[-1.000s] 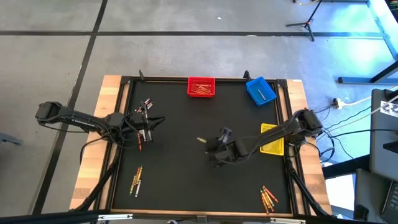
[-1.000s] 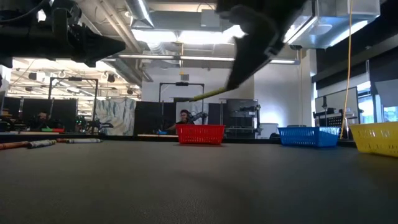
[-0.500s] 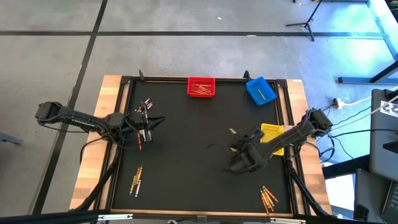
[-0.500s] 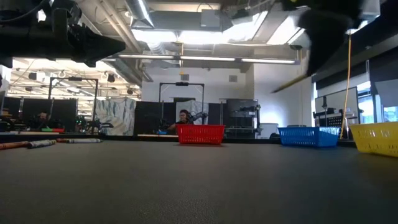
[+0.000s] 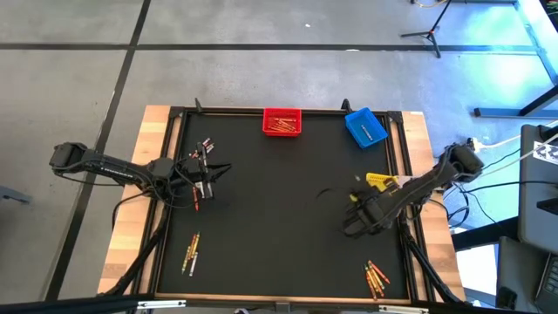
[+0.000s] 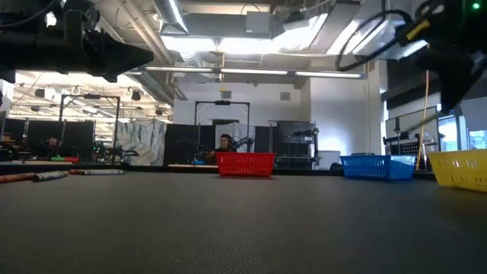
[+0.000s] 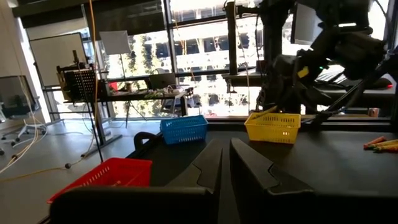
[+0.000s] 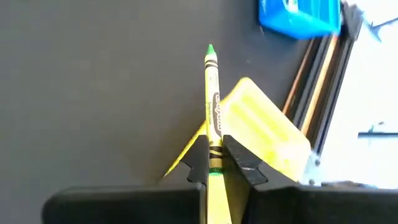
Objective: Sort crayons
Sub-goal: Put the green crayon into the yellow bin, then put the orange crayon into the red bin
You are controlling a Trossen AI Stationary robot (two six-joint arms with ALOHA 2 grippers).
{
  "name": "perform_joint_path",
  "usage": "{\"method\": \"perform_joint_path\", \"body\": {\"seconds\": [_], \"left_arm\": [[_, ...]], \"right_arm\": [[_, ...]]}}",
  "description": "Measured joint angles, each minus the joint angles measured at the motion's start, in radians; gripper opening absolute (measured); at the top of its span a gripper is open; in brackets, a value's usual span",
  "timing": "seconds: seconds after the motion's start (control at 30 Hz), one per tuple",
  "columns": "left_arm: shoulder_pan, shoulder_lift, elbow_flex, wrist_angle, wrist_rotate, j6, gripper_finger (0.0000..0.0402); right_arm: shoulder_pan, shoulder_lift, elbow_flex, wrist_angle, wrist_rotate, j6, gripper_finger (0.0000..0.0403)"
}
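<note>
Right gripper jaws clamping yellow-green crayon, moved from mid-table over yellow bin

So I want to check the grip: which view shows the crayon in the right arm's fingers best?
The right wrist view: the yellow-wrapped, green-tipped crayon fills it, pinched between the right gripper fingers above the yellow bin. The high view gives only a speck; the low and left wrist views hardly show it.
</note>
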Motion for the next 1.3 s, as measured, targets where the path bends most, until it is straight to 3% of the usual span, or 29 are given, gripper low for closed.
{"method": "perform_joint_path", "body": {"seconds": [0.33,0.97,1.3], "left_arm": [[0.001,0.000,0.000,0.000,0.000,0.001,0.0025],[0.001,0.000,0.000,0.000,0.000,0.000,0.0025],[0.001,0.000,0.000,0.000,0.000,0.000,0.0025]], "right_arm": [[0.000,-0.174,-0.179,0.068,-0.127,0.086,0.0021],[0.000,-0.180,-0.181,0.075,-0.235,0.092,0.0023],[0.000,-0.179,-0.176,0.064,-0.305,0.052,0.0127]]}}
